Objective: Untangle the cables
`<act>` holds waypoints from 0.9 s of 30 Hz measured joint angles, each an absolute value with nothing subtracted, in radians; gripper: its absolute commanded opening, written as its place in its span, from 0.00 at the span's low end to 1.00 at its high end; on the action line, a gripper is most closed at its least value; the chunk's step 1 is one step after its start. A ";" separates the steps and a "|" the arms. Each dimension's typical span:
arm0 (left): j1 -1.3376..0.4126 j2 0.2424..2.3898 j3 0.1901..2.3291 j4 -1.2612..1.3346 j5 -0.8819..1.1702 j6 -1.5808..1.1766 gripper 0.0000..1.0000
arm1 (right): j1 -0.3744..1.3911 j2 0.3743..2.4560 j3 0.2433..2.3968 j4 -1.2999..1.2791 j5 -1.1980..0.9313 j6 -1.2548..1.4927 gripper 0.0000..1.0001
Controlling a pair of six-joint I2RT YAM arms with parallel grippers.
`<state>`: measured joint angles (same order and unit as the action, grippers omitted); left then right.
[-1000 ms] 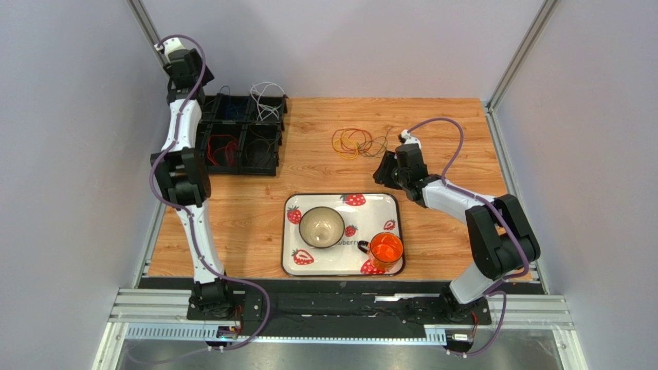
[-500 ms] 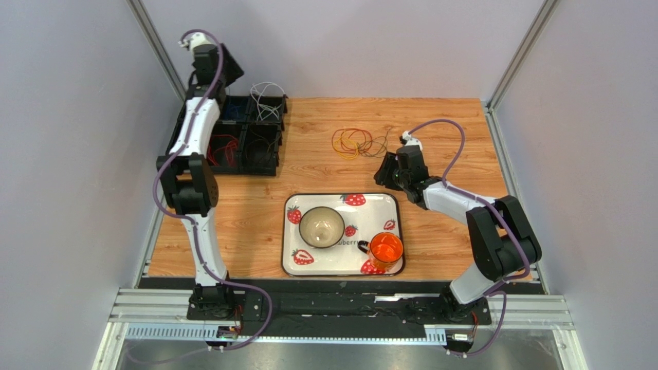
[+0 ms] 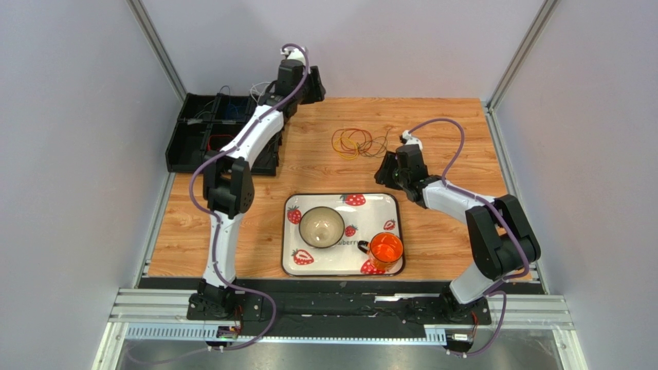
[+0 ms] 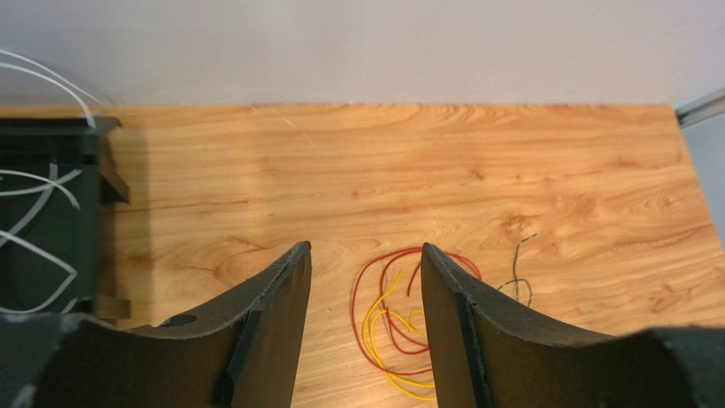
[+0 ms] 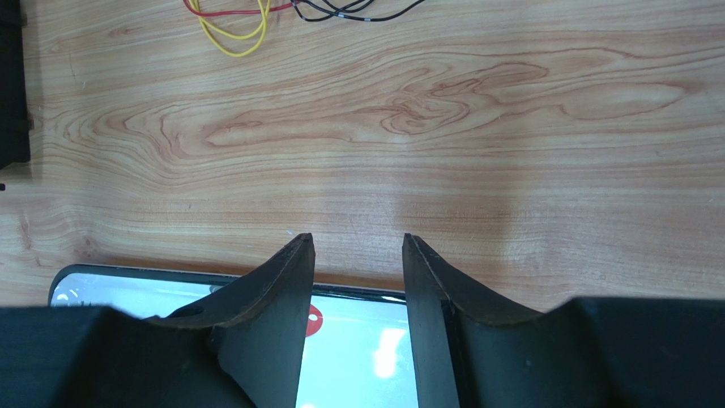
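Left fingers [image 4: 288, 285] stand apart with a clear gap and hold nothing. Through the gap we see only the surface [image 3: 309, 154] and the loose cables [image 4: 396, 327] lying on it. Right fingers [image 5: 289, 272] are parted too, and nothing is gripped between them.

The loose cables are one small tangle of red, yellow and dark strands. It lies flat on the surface beyond the far edge of the tray [image 3: 376, 208], well apart from it, in line with the tray's right half. The dark strand [image 4: 517, 276] trails off the tangle's right side.

The left arm reaches past the tray's far-left corner. Its fingers are raised off the surface, beyond the tray and close to the back wall, pointing toward the tangle. The right fingers sit just off the tray's far-right corner. The right wrist view shows the tray rim under them and the tangle farther out.

A black bin [image 3: 185, 142] stands off the tray's far-left corner, with only a narrow gap between them. White cables [image 4: 34, 212] lie in one of its compartments, with one loop arching up over the rim.

On the tray, a bowl [image 3: 322, 227] sits left of centre and an orange cup [image 3: 385, 250] sits in the near-right corner.
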<state>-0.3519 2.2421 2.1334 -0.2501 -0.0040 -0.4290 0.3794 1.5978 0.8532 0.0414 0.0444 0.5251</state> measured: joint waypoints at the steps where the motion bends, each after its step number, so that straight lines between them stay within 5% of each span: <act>1: -0.354 2.268 2.140 -0.250 0.005 -0.426 0.54 | 0.379 1.600 0.857 0.041 0.044 0.525 0.46; 11: -0.348 2.601 2.412 -0.417 0.162 -0.387 0.50 | 0.379 1.621 0.893 0.012 0.047 0.524 0.46; 27: -0.390 2.612 2.453 -0.564 0.133 -0.311 0.48 | 0.379 1.635 0.911 -0.011 0.049 0.523 0.45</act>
<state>-0.3904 2.6118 2.4531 -0.5636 0.1326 -0.3115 0.3794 1.6352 0.9112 -0.0113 0.0486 0.5232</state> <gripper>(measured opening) 0.489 0.454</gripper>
